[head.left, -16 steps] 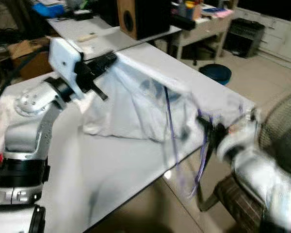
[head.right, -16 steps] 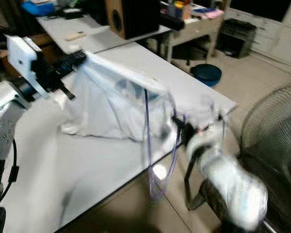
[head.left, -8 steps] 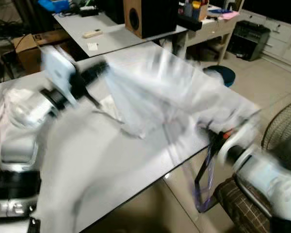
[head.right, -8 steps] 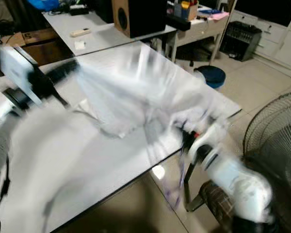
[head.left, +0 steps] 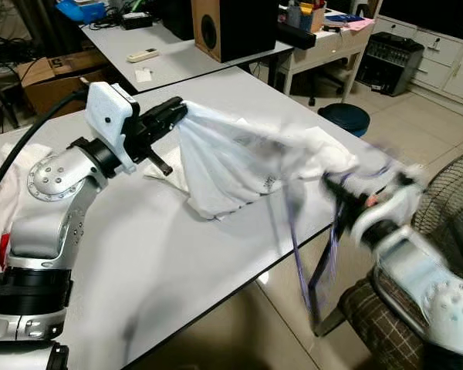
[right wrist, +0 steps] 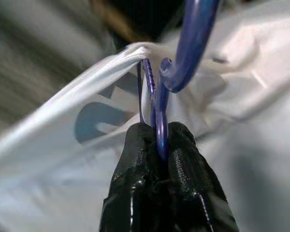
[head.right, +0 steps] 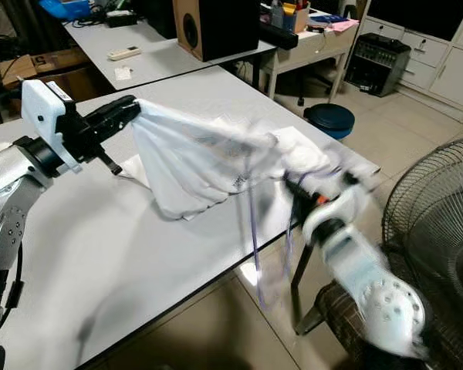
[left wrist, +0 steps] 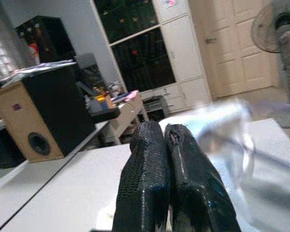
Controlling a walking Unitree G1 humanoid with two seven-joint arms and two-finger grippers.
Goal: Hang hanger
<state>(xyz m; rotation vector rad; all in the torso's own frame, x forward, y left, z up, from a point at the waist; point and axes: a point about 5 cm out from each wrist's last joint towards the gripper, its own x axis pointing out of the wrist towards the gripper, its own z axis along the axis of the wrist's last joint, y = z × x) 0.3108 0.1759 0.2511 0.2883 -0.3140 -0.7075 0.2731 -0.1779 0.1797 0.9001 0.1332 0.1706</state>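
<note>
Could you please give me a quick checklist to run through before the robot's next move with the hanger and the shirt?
1. Left hand shut on the white shirt: ok.
2. Right hand shut on the blue hanger: ok.
3. Shirt held up between both hands, off the table: partly; its lower edge rests there.
4. Hanger threaded inside the shirt: cannot tell, blurred.
5. Fan beside the right arm: close, watch it.

Large white table (head.left: 177, 247) in the foreground, over a pale tiled floor (head.left: 417, 123). Behind it, a second white desk (head.left: 177, 58) carrying a wood-and-black speaker (head.left: 235, 27), with white cabinets (head.right: 440, 69) along the far wall. Wire-grilled standing fan (head.right: 440, 231) at the right edge, round dark-blue stool (head.right: 329, 119) beyond the table.
</note>
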